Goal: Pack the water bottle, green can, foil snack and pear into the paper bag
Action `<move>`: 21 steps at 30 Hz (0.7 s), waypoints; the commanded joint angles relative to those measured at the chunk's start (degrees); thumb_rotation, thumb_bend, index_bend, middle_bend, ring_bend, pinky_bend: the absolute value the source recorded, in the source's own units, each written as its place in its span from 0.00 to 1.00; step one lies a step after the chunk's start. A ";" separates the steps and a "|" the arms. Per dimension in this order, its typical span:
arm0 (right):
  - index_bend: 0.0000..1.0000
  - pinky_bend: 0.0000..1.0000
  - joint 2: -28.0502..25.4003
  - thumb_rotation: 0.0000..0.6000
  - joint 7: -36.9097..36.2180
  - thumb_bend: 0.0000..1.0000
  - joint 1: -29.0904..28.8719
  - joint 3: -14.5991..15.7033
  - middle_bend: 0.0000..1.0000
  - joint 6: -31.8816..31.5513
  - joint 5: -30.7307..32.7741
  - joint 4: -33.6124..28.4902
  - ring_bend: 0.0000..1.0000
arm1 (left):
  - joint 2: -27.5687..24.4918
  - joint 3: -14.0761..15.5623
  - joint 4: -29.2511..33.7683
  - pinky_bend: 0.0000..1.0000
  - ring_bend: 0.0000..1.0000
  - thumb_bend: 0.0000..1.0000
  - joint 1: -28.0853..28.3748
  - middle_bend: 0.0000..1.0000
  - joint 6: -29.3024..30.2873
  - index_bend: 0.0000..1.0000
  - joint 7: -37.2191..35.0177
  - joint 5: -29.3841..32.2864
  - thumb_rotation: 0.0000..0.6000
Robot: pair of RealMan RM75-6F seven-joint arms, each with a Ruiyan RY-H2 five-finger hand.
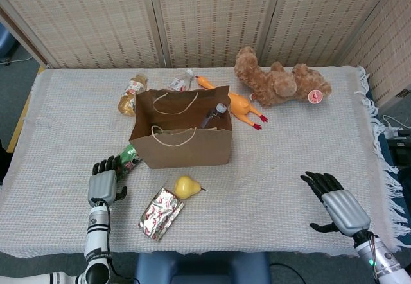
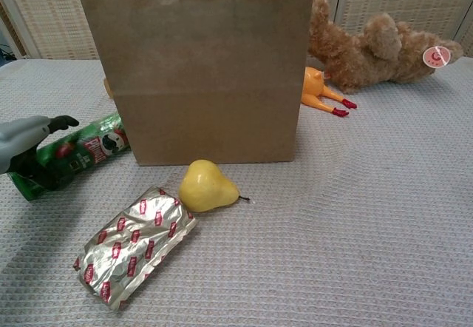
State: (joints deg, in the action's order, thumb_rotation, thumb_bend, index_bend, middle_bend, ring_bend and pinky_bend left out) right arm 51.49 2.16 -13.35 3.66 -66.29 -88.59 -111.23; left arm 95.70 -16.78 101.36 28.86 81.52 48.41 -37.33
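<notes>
Nearest the robot, the foil snack lies flat on the cloth-covered bench, its silver wrapper printed with small red labels too small to read. Just beyond it and almost touching its far corner, the yellow pear lies on its side, stem pointing right.

To the left, the left hand wraps its dark fingers around the near end of the green can, grasping it while the can lies tilted on the bench; its far end sits just beside the bag's lower left corner. The can carries a round face logo and red patches, and the name Pringles can be read.

Far to the right, the right hand hovers over the bench with its fingers spread and released, holding nothing.

The brown paper bag stands upright and open in the middle; a light-capped water bottle leans inside its right corner.

Behind the bag lie two small labelled bottles, an orange rubber chicken and a brown teddy bear with a round pink tag whose mark is unreadable.
</notes>
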 commanded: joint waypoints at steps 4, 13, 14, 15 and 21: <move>0.00 0.00 -0.07 1.00 -0.26 0.02 -0.06 -0.03 0.00 0.08 0.11 0.11 0.00 | -0.12 -1.50 -1.32 0.00 0.00 0.35 2.47 0.00 -0.12 0.00 4.14 5.69 1.00; 0.00 0.00 -0.07 1.00 -0.34 0.02 -0.26 -0.12 0.00 0.42 0.45 0.20 0.00 | -0.09 -2.06 -3.57 0.00 0.00 0.35 4.33 0.00 -1.64 0.00 4.63 8.28 1.00; 0.00 0.00 -0.05 1.00 -0.30 0.02 -0.30 -0.13 0.00 0.49 0.47 0.20 0.00 | -0.24 -2.34 -4.71 0.00 0.00 0.35 5.18 0.00 -2.23 0.00 5.35 8.35 1.00; 0.00 0.00 -0.02 1.00 -0.28 0.02 -0.34 -0.14 0.00 0.58 0.54 0.20 0.00 | -0.38 -2.50 -5.79 0.00 0.00 0.35 5.94 0.00 -3.00 0.00 6.52 9.44 1.00; 0.00 0.00 0.07 1.00 -0.29 0.02 -0.51 -0.38 0.00 0.87 1.32 0.34 0.00 | -0.81 -2.85 -9.17 0.00 0.00 0.35 8.30 0.00 -5.00 0.00 10.06 15.55 1.00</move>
State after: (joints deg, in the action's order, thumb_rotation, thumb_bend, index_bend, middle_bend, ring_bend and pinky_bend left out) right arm 51.54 1.86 -13.84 3.31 -65.48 -87.34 -110.93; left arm 95.12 -19.47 93.55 36.15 77.51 57.31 -23.43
